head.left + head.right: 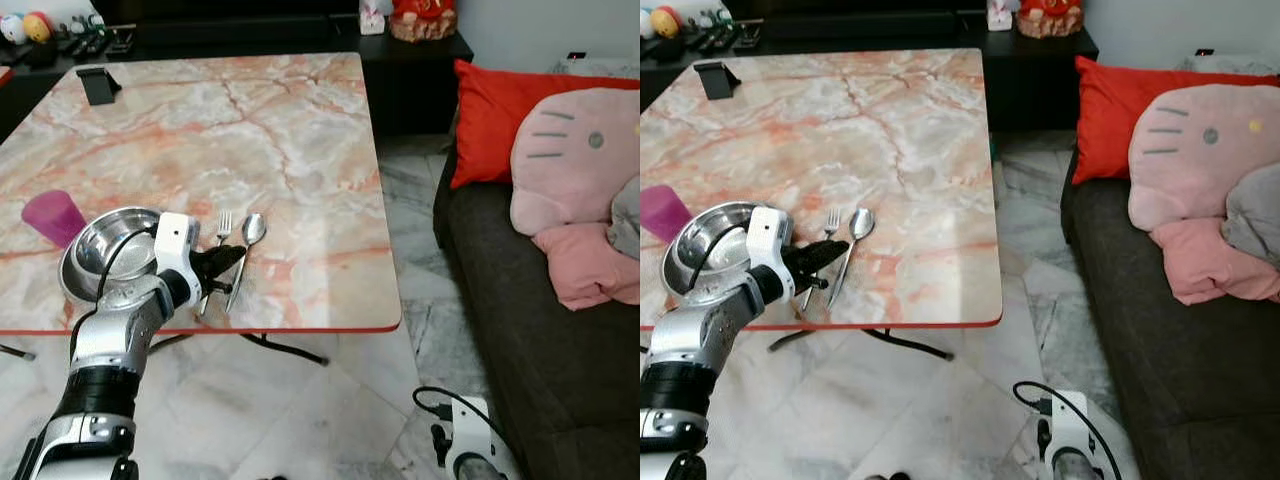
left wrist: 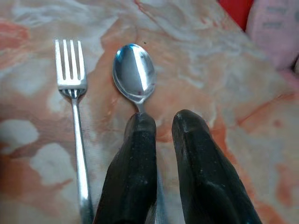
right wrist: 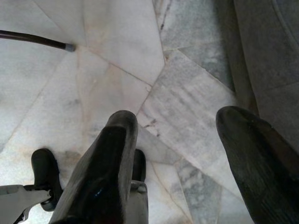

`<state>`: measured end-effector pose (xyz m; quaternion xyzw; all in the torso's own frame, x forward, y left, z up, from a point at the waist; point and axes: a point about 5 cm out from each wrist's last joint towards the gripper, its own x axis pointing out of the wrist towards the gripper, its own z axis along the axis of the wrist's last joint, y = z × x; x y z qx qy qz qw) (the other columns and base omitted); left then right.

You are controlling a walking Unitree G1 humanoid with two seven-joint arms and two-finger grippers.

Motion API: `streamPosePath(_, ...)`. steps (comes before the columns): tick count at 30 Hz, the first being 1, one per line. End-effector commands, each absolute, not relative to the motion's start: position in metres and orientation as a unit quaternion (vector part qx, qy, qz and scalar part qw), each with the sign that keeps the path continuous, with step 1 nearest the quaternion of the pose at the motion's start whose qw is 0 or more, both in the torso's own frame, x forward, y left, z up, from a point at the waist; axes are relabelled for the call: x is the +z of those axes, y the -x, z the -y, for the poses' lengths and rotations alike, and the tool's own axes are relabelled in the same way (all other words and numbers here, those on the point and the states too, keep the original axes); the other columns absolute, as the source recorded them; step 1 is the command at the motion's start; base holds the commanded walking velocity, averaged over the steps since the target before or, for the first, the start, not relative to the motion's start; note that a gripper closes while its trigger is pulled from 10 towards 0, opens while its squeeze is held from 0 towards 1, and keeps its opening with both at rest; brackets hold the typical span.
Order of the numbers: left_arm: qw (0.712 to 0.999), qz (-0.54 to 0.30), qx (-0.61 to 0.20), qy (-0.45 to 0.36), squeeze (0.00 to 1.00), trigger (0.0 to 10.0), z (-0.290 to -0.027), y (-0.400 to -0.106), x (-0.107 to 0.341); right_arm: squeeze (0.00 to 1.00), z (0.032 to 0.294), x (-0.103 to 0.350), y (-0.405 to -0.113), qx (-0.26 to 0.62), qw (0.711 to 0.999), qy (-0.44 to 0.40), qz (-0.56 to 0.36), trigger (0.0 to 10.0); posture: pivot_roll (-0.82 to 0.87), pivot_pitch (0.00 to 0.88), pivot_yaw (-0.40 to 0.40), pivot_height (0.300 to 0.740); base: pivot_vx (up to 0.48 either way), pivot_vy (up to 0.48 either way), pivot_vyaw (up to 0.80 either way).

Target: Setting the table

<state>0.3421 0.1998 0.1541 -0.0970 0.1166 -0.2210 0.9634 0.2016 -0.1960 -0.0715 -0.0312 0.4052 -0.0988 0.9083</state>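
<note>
- I see my left hand low over the counter, close to its near edge, just right of the steel bowl.
- In the left wrist view the two black fingers are almost pressed together, with only a thin gap between them.
- The handle of the spoon goes under the inner finger and is hidden there. The fingers do not pinch the handle, they only hover over it.
- The spoon bowl points toward the far edge of the counter, and it lies flat on the marble.
- The fork lies just beside the spoon, on the side of the steel bowl, parallel to it and apart from it. The fingers do not touch the fork.
- A purple cup stands at the left edge of the counter, just beside the steel bowl.
- A dark phone stand is near the far left corner of the counter.
- My right hand hangs down over the marble floor beside the sofa, its fingers spread wide, holding nothing.
- On the sofa lie a red cushion and a pink plush pillow.
</note>
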Motion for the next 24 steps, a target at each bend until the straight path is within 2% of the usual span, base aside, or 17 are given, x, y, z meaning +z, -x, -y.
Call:
streamPosePath(1,0.963,-0.125,-0.205,0.120,0.00,10.0,-0.206,-0.339,0.155,0.00,0.195,-0.076,-0.195,-0.096,0.902,0.033,-0.420,10.0,0.06,0.087,0.043,0.740,0.000,0.000,0.00)
streamPosePath(4,0.959,-0.129,-0.196,0.157,0.00,10.0,-0.207,-0.339,0.157,0.00,0.195,-0.076,-0.195,-0.094,0.901,0.035,-0.422,10.0,0.06,0.085,0.042,0.740,0.000,0.000,0.00)
streamPosePath(13,0.947,-0.185,-0.209,0.160,0.00,10.0,-0.205,-0.333,0.150,0.00,0.193,-0.076,-0.194,-0.092,0.901,0.035,-0.423,10.0,0.06,0.080,0.046,0.740,0.000,0.000,0.00)
streamPosePath(24,0.942,-0.209,-0.216,0.147,0.00,10.0,-0.201,-0.329,0.145,0.00,0.192,-0.077,-0.194,-0.091,0.900,0.037,-0.424,10.0,0.06,0.070,0.047,0.740,0.000,0.000,0.00)
